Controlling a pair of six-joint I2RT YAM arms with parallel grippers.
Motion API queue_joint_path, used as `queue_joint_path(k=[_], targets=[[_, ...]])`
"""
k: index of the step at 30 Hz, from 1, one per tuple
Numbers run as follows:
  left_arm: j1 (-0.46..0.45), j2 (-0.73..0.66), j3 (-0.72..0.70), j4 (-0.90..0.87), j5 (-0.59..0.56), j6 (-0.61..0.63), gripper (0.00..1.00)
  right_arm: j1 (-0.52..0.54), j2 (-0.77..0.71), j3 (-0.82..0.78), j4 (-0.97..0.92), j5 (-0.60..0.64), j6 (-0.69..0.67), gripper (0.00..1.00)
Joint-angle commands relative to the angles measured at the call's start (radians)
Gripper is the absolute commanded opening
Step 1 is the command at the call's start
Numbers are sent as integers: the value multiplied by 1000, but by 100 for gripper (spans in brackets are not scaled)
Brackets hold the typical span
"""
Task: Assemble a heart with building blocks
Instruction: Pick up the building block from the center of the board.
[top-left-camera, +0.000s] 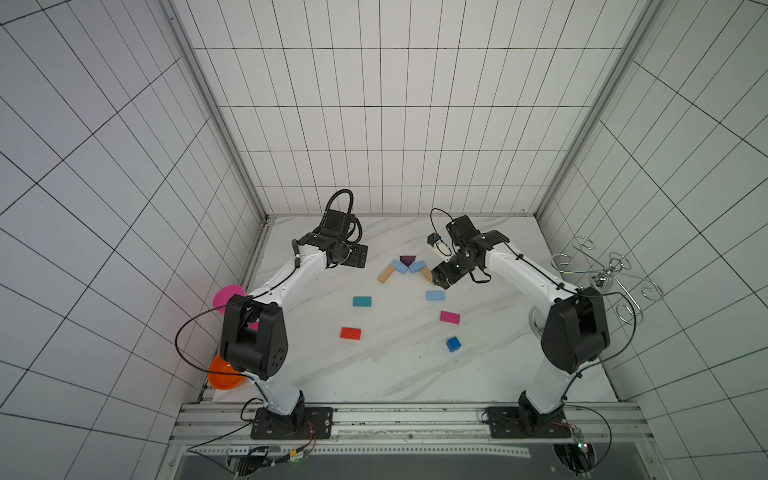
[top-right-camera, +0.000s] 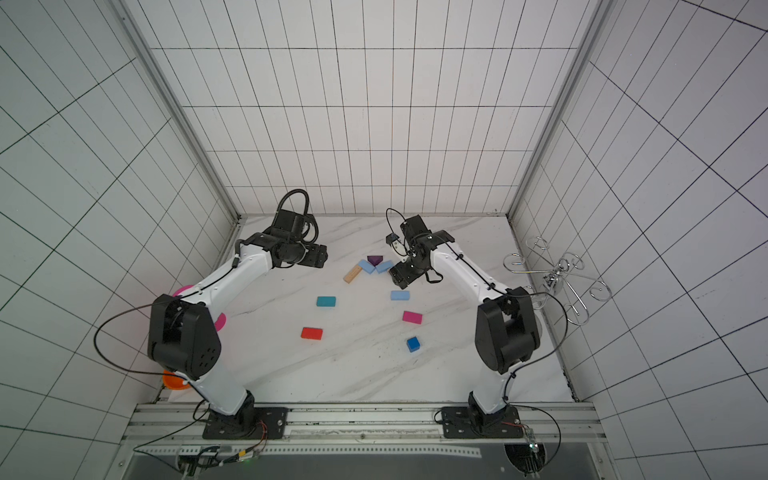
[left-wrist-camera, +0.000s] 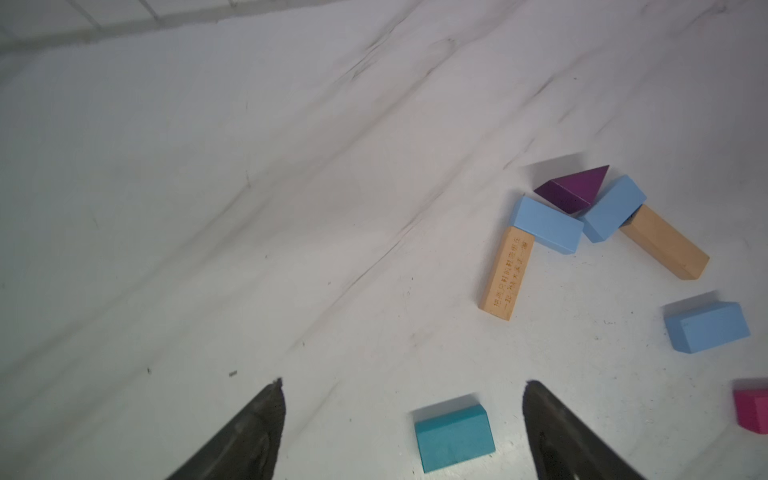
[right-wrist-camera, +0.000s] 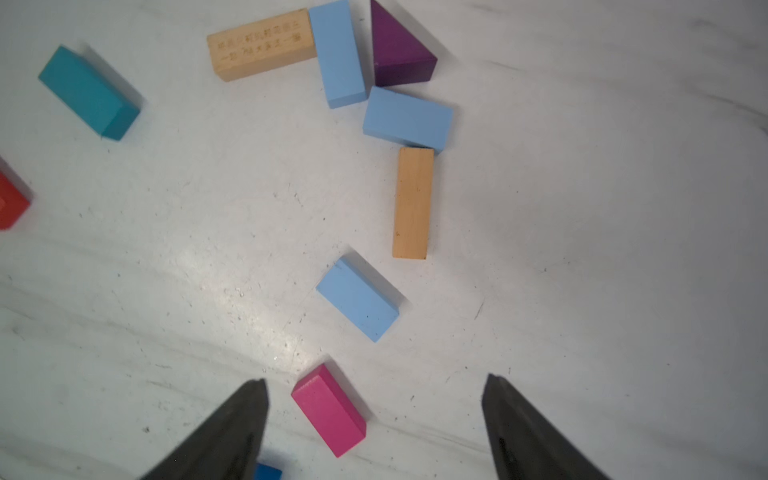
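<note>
Ten building blocks (top-right-camera: 326, 301) lie on a white marble table (top-left-camera: 386, 374). Five touch in an arch at the far middle, forming the unfinished heart (top-left-camera: 417, 266): one purple triangle (top-left-camera: 408, 260), two light blue blocks (top-left-camera: 400, 267) and two tan blocks (top-left-camera: 386, 274). Five lie loose nearer the robot: one light blue block (top-left-camera: 435, 295), one teal block (top-left-camera: 362, 301), one red block (top-left-camera: 350, 333), one magenta block (top-left-camera: 449, 317) and one blue cube (top-left-camera: 454, 344). The left gripper (left-wrist-camera: 404, 384) and right gripper (right-wrist-camera: 377, 378) both gape wide and are empty.
</note>
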Motion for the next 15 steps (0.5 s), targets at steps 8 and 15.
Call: queue_joint_path(k=[8, 15], targets=[[24, 127, -101, -190, 184, -792, 82, 80, 165, -32, 49, 229, -278, 67], [17, 112, -137, -203, 155, -876, 81, 118, 175, -62, 55, 218, -303, 76]])
